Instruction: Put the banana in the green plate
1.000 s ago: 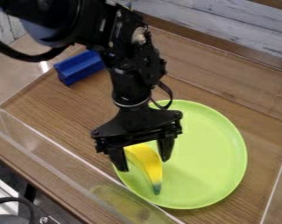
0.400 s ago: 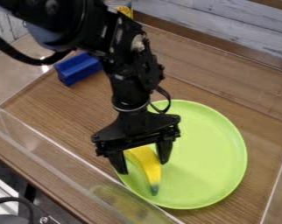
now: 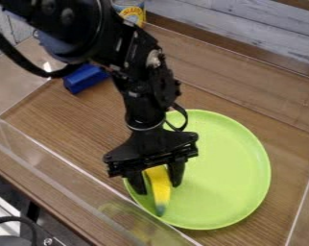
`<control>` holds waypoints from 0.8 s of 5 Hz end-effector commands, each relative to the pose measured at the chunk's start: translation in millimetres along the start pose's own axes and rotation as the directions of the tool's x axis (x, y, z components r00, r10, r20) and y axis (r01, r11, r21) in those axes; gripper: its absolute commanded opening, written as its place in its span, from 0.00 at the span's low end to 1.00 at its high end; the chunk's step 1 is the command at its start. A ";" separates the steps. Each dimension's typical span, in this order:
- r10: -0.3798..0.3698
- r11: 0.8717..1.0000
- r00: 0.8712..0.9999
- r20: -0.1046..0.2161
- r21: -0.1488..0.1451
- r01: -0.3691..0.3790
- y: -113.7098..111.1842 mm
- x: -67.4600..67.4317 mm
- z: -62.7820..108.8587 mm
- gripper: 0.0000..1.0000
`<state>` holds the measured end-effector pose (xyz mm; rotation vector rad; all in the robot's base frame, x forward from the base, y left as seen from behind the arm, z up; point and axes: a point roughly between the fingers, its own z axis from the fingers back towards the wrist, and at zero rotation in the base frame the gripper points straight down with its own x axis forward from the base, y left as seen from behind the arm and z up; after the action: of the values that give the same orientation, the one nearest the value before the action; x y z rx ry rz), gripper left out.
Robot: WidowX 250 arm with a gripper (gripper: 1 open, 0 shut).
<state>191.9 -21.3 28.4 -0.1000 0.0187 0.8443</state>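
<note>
The banana (image 3: 158, 185), over the near-left part of the green plate (image 3: 230, 173), looks light, a bit smooth and maybe squishy, so hold its fat middle gently; the end effector (image 3: 157, 183) has a finger on each side, but I can't tell if it's squeezing.

banana (image 3: 158, 188) on plate (image 3: 227, 178), block (image 3: 86, 78) behind and left

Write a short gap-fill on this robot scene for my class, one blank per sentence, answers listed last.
The plate is round and coloured ____.
The curved yellow fruit between the fingers of the gripper is a ____.
The small block on the table is coloured ____.
The banana's greenish tip points away from the gripper, over the ____.

Missing words: green; banana; blue; plate.
</note>
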 end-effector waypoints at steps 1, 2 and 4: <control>-0.027 1.000 1.000 0.001 0.001 0.027 -1.4 -1.2 1.5 0.00; -0.050 0.999 0.999 0.004 0.005 0.050 -2.3 -2.3 3.4 0.00; -0.097 0.995 0.995 0.011 0.012 0.097 -4.4 -4.7 7.8 0.00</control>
<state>187.3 -25.5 30.4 -0.0742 0.0329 0.7752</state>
